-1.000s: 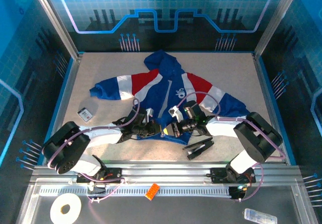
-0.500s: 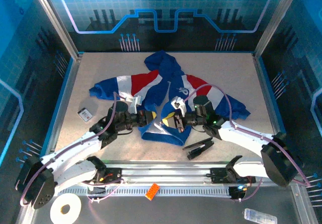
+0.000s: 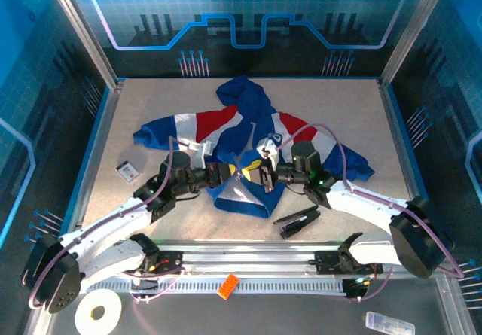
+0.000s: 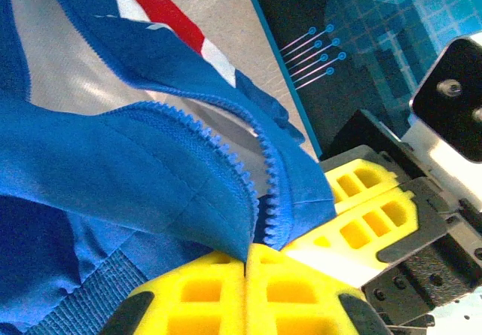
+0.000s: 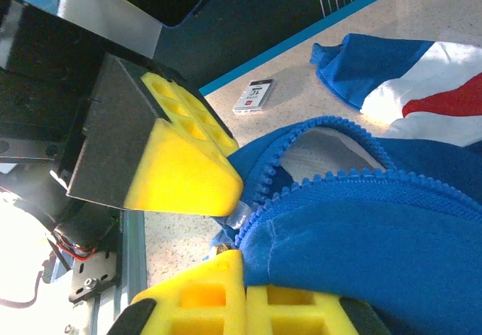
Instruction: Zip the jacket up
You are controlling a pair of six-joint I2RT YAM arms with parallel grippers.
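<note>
Pinching soft blue jacket hem mid-worktop with left gripper, right gripper; wrist views add coarse unmeshed zipper teeth.

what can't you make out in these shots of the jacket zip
- Zip slider on the royal-blue hooded fabric jacket: both wrist views, the teeth run behind the yellow-padded left tool and right tool.
- White chest lettering: top view, too small to read.
- Small white card: top view, print too small.
- Black elongated object: top view, unidentifiable.
</note>
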